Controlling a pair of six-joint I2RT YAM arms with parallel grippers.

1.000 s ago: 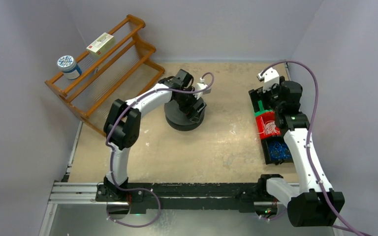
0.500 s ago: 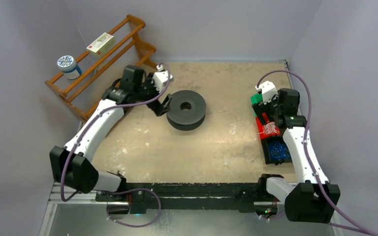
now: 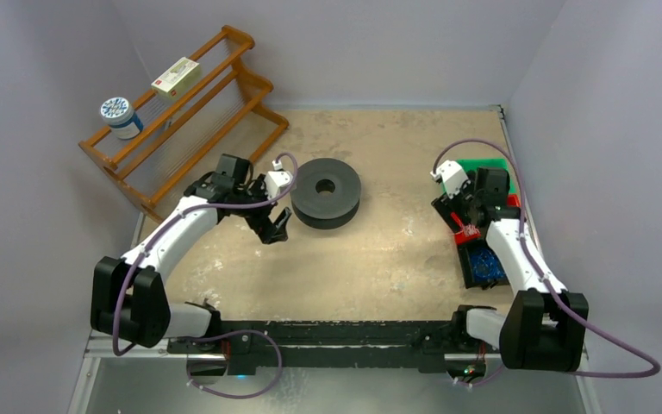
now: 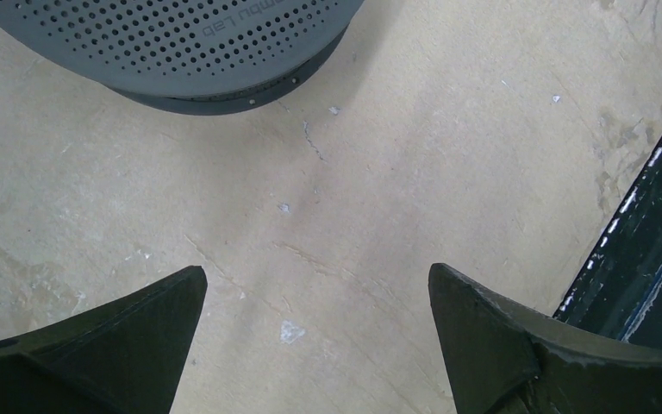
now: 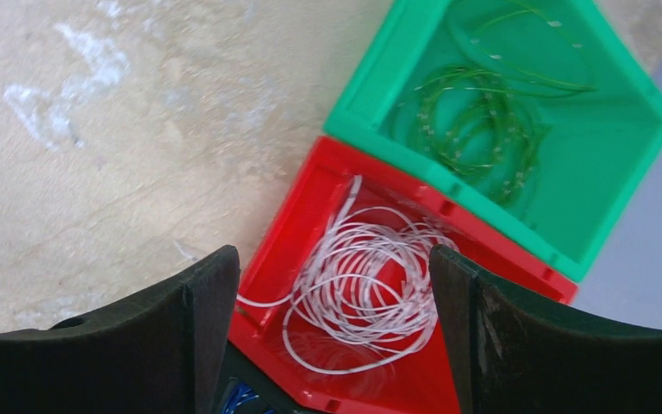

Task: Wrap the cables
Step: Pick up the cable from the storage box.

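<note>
The cables [image 5: 371, 276] are a loose coil of thin white wire lying in a red bin [image 5: 284, 250], which shows at the table's right edge in the top view [image 3: 468, 228]. My right gripper [image 5: 334, 254] hovers open just above that coil, fingers either side of it and not touching; from above it is over the red bin [image 3: 463, 216]. A black perforated spool [image 3: 326, 191] sits mid-table, its rim at the top of the left wrist view [image 4: 181, 43]. My left gripper [image 4: 315, 272] is wide open over bare table, just front-left of the spool [image 3: 276, 229].
A green bin [image 5: 517, 112] holding green wire adjoins the red one on its far side. A black bin with blue wires [image 3: 485, 263] adjoins it on the near side. A wooden rack [image 3: 181, 112] stands back left. A black rail [image 3: 336, 332] runs along the near edge.
My left arm swung off the spool to the left, then came to its front-left side. My right arm drew back from the green bin to over the red bin, its jaws narrowing slightly.
</note>
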